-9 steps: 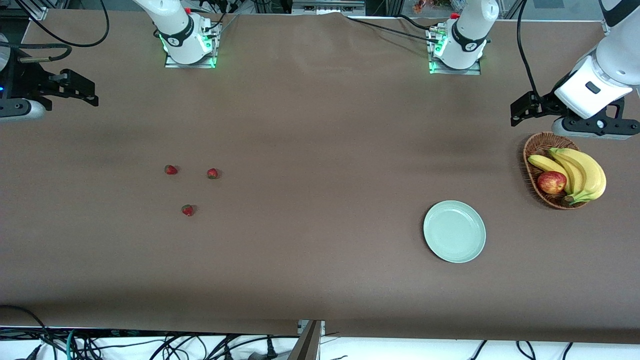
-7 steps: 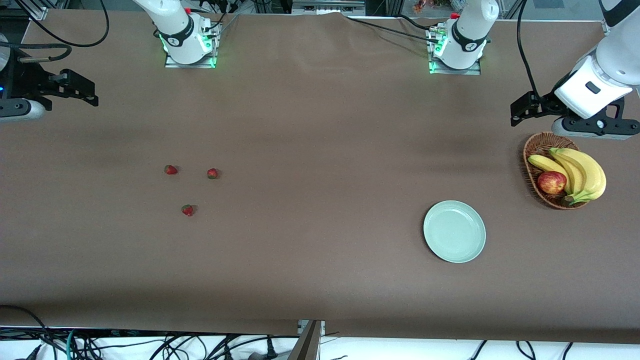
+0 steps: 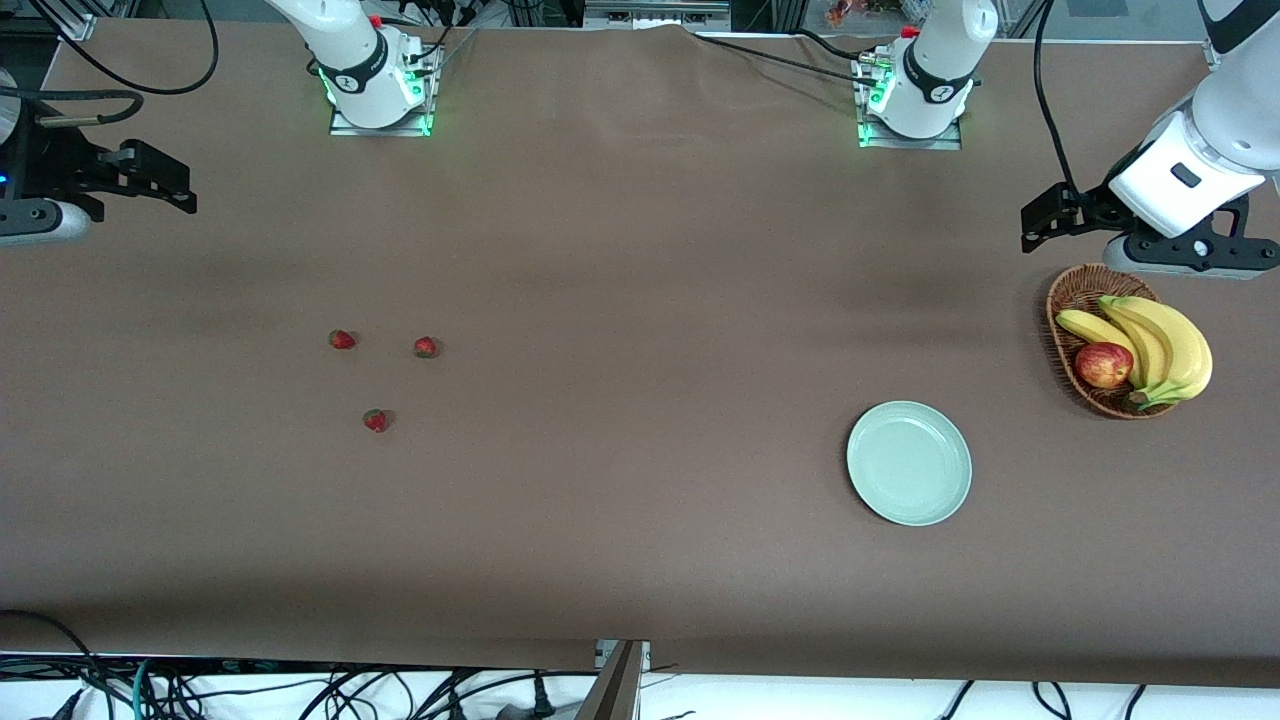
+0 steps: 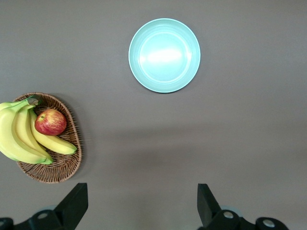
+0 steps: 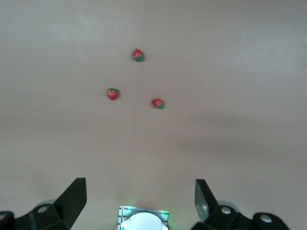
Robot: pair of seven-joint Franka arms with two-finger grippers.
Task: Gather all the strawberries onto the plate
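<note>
Below spread jaws — strawberries, apart.

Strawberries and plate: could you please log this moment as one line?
strawberries: three on table, right arm's end | plate: empty | left pincer: open, waiting above basket | right pincer: open, waiting

Two white Franka arms rise from square metal base plates lit green along the top of the front view, each with a black band and round emblem near its foot. Black cables loop from the upper corners to black two-finger grippers, the right gripper at the frame's left edge and the left gripper at its right. The left arm's glossy white wrist housing carries a small dark rectangular inset.
</note>
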